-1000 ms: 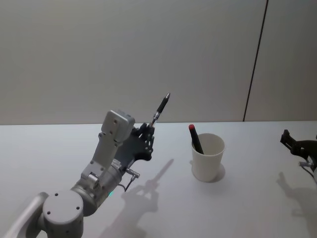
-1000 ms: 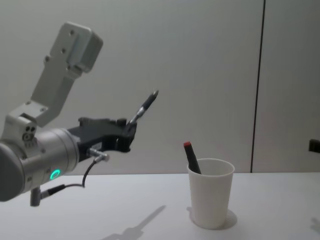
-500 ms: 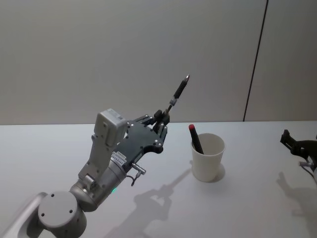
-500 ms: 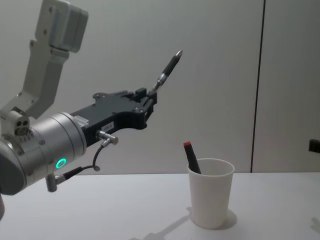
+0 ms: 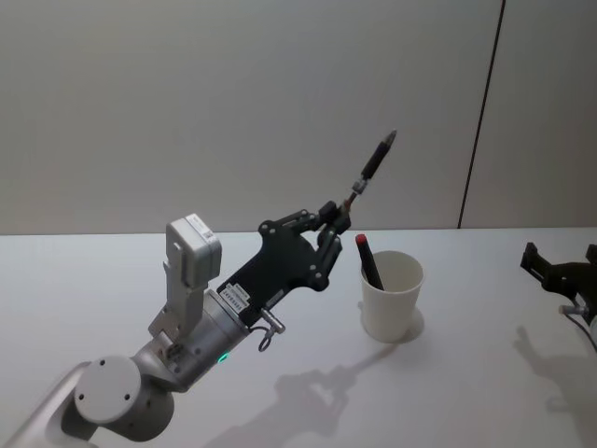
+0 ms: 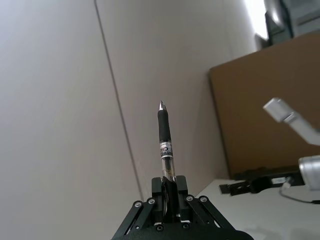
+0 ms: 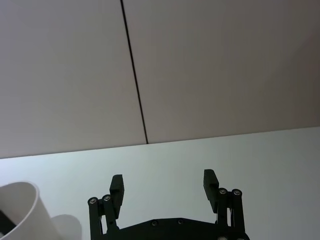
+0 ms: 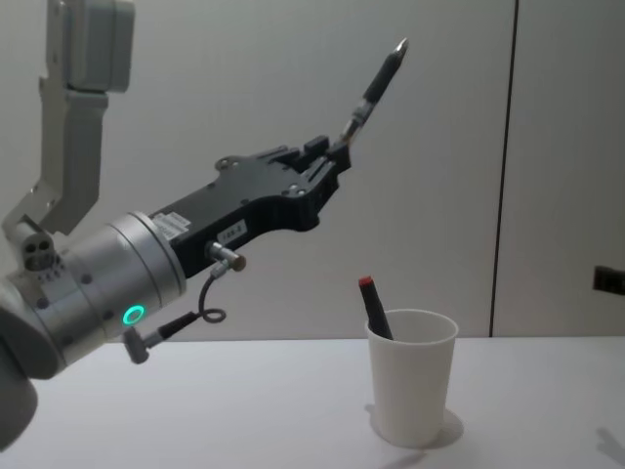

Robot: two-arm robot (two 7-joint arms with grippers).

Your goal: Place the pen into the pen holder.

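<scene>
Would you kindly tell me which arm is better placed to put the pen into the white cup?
Left. The left gripper has jaws shut on the pen, held high, slightly left of the pen holder. The right gripper is open and empty, farther off.

A plain pale grey wall (image 5: 187,93) rises behind the white tabletop (image 5: 93,280), split by one thin dark vertical seam (image 5: 480,112) (toward the right side). In the left wrist view, a brown board (image 6: 265,110) stands in front of the wall, bright light (image 6: 256,12) above it
</scene>
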